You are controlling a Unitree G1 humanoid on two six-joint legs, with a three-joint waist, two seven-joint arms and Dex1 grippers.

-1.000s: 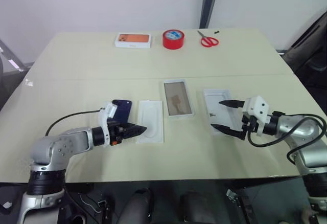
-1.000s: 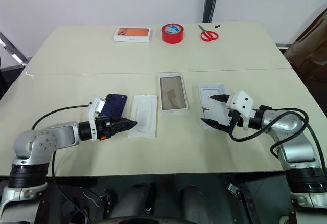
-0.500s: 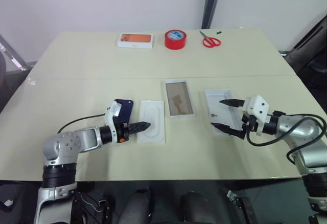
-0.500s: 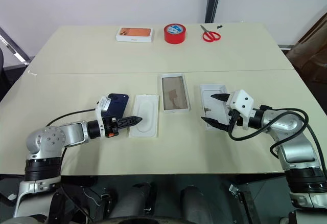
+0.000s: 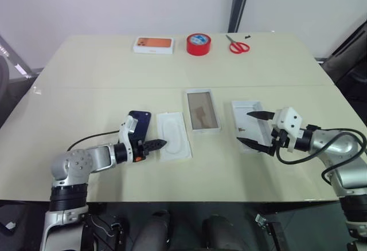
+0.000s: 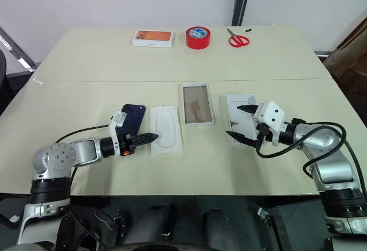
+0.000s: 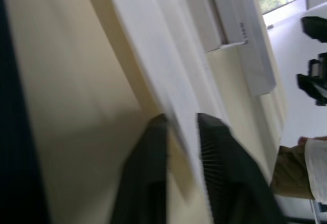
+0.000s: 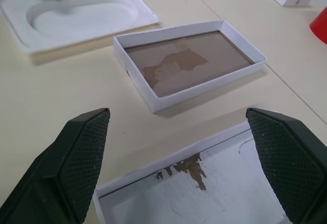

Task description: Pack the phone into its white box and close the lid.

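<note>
Since a second ago the left gripper (image 6: 150, 137) has gone from spread wide to pinched shut on the near left edge of the thin white insert (image 6: 166, 130); the wrist view shows that edge caught between its two black fingers (image 7: 217, 157). Its arm has drawn in toward the insert. By contrast, the right gripper (image 6: 236, 122) has not shifted: its fingers stand wide apart, holding nothing, over the near end of the lid (image 6: 241, 109), which lies open side up with brown scraps stuck inside.

On the table (image 6: 86, 62), the phone (image 6: 132, 117) lies flat, dark navy, just left of the insert and beside the left wrist. To the right of the insert lies the white box (image 6: 196, 104), with its tan floor bare, and the lid is right of that again.

Along the far edge sit the orange-pictured box (image 6: 153, 38), a red tape roll (image 6: 196, 36) and red-handled scissors (image 6: 238, 39). Small dark print runs along a white box wall in the left wrist view, too blurred to read; no other writing is legible.
</note>
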